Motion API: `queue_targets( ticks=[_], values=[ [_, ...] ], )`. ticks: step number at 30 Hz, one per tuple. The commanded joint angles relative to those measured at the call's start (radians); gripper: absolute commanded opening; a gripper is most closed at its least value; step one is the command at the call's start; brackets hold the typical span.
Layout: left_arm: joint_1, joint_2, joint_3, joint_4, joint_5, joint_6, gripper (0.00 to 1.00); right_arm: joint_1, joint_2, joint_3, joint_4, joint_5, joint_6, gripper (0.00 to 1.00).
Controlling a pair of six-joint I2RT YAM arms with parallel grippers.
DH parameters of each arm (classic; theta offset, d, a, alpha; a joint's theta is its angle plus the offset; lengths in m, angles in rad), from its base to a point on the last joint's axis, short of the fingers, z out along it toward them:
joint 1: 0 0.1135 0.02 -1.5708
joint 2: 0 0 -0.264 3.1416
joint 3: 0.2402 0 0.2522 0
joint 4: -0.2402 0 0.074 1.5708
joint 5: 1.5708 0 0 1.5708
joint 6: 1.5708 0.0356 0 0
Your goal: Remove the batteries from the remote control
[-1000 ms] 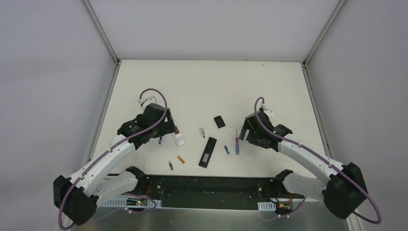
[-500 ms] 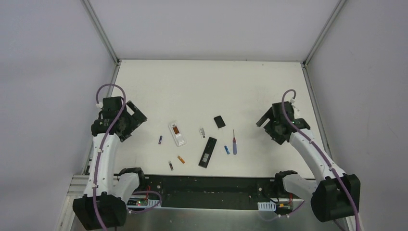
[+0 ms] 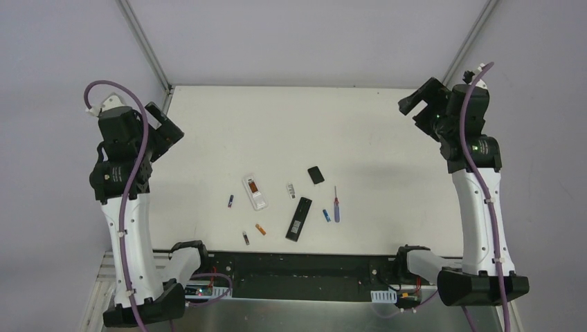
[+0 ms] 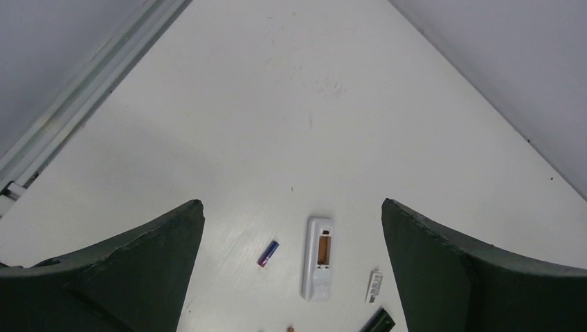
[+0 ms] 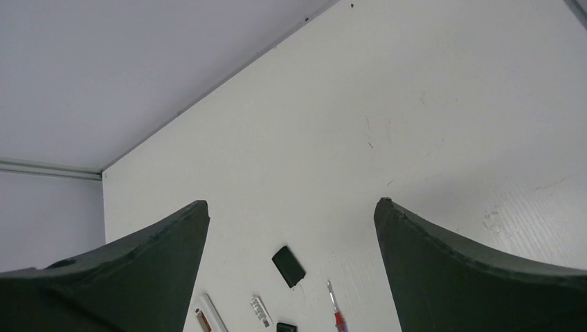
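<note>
The left gripper (image 4: 291, 203) stands with its jaws wide apart and nothing between them, held high above the left edge of the table (image 3: 360, 131). Its wrist view looks down between the two dark fingers (image 4: 131, 266) onto the objects below. The right gripper (image 5: 291, 203) is likewise spread open and empty, raised over the far right corner of the table. Both are well apart from everything lying on the surface.

All the objects lie in a loose cluster toward the near middle of the table. A white remote (image 3: 254, 191) lies left of centre with its back up and its compartment open. An orange-brown patch shows inside, and whether that is a cell cannot be told. Just left of it, apart from it, lies a blue-and-purple battery (image 3: 230, 201). Nearer the table's near edge are an orange battery (image 3: 260, 229) and, just left of that, a dark battery (image 3: 245, 237). They lie close together but do not touch.

To the right of the white remote lies a small white cover (image 3: 291, 190) with dark stripes, and beyond it, farther back, a black cover (image 3: 315, 175). A black remote (image 3: 299, 218) lies at a slant on the near side of these. A blue battery (image 3: 326, 215) rests between the black remote and a blue-handled screwdriver (image 3: 336, 205), which points away toward the far side.
</note>
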Motion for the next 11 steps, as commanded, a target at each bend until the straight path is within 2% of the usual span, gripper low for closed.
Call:
queue_targets(
  ticks=[1,11],
  values=[
    [0.007,-0.047,0.024,-0.05,-0.049,0.086,0.99,-0.003,-0.052,-0.086,0.058,-0.078,-0.066,0.93],
    [0.007,-0.012,-0.029,-0.049,0.048,0.102,0.99,-0.003,-0.126,-0.223,0.061,-0.087,-0.053,0.94]
  ],
)
